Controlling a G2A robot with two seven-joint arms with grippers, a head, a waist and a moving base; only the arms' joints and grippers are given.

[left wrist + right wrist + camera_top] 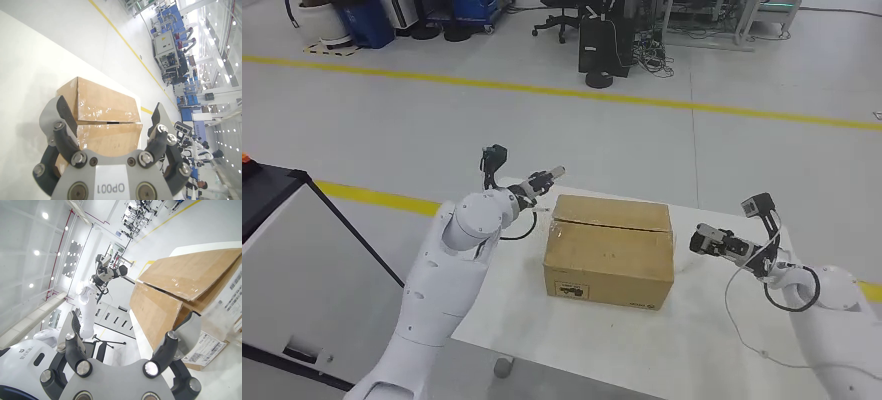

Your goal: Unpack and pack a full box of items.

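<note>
Left gripper (109, 103) and right gripper (132, 315), both spread wide, are flanking the closed cardboard box (609, 250), presumably readying to open its flaps.

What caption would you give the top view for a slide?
Left gripper and right gripper, both open, flank a cardboard box on the white table.

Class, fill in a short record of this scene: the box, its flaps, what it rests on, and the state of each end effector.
Box: brown cardboard box, standing on the white table
Flaps: folded shut, narrow gap at the seam, shiny tape along it
Labels: printed stickers on one side wall
Left end effector: open, empty, off one end of the box, not touching it
Right end effector: open, empty, off the opposite end
Unpacking: not yet begun
</note>
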